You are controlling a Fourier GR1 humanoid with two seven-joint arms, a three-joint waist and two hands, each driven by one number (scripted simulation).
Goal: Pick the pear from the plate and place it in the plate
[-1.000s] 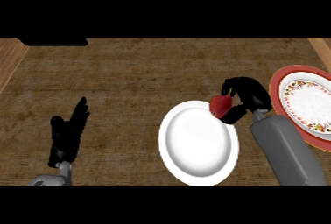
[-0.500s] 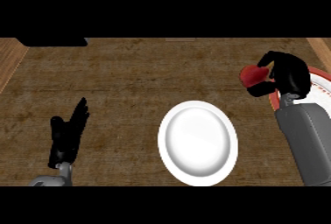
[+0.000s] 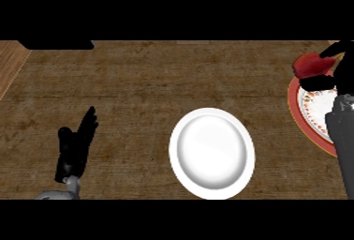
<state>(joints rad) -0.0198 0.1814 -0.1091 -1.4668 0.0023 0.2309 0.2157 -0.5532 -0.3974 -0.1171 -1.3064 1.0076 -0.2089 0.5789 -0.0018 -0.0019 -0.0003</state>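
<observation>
A red pear [image 3: 310, 64] is held at the far right of the head view, with my right hand [image 3: 322, 83] curled round it. It hangs over the far left rim of a red-rimmed patterned plate [image 3: 298, 115], which runs off the right edge. My grey right forearm covers part of that plate. A plain white plate [image 3: 212, 152] with nothing on it lies at the centre, near the front. At the lower left, my left hand [image 3: 75, 147] rests open with fingers pointing up, apart from both plates.
The counter top [image 3: 138, 93] is dark brown wood grain. A black object [image 3: 55, 44] sits at the back left edge. A lighter wooden strip [image 3: 10, 63] runs along the left side.
My right hand has carried the pear to the right and farther back, from the white plate's right edge to the patterned plate's rim. The left hand has not moved.
</observation>
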